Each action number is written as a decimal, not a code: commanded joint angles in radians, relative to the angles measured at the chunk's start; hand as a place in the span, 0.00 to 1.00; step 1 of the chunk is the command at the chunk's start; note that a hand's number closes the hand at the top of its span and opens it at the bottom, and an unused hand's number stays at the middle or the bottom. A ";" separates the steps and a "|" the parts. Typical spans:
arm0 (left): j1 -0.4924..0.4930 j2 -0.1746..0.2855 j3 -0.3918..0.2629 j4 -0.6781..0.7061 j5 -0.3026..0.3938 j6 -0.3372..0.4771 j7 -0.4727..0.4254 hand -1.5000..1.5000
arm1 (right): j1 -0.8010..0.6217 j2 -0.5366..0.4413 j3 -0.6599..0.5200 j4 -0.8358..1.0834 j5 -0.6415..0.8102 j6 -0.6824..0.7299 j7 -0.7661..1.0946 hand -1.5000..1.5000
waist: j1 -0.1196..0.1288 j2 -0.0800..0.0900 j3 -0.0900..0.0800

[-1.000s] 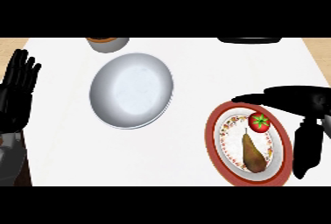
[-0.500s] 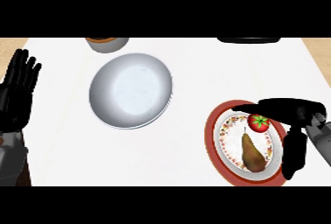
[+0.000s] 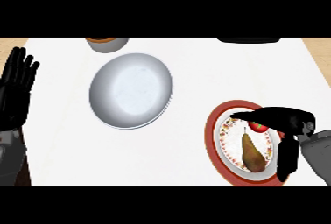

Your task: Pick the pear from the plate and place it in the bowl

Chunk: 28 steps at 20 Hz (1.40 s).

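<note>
Looking steeply down on a white table (image 3: 187, 166). Finding the pear (image 3: 252, 153) lying on the patterned middle of the red-rimmed plate (image 3: 212, 131) at the lower right, narrow end pointing toward the far side, with a small red fruit (image 3: 257, 127) just beyond its tip. Holding the right hand (image 3: 284, 119) over the plate's far right part, fingers (image 3: 243, 116) spread and relaxed, closing on nothing. Stretching one left past the red fruit and partly covering it, another lying along the plate's right side, just beside the pear, with a strip of plate showing between. Resting the left hand (image 3: 16, 94) at the view's left edge, fingers straight and pointing up, holding nothing. Showing the grey bowl (image 3: 132, 89) near the middle, well apart from the plate and up-left of it, and at the far edge a smaller bowl (image 3: 107, 43) and a dark object (image 3: 249, 40), both cut off.
</note>
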 commanded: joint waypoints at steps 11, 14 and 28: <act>0.026 -0.011 0.056 -0.053 -0.016 -0.059 0.035 0.50 | 0.081 0.038 0.013 0.087 0.303 -0.021 -0.257 0.00 | 0.003 -0.001 0.000; -0.010 -0.056 0.026 -0.055 -0.066 -0.012 0.065 0.50 | 0.075 0.140 -0.015 0.063 0.293 0.012 -0.159 0.00 | -0.002 -0.002 0.000; 0.042 -0.076 0.072 -0.017 -0.071 -0.068 -0.026 0.50 | 0.090 0.142 0.028 0.247 0.521 -0.107 -0.324 0.00 | 0.002 0.000 0.000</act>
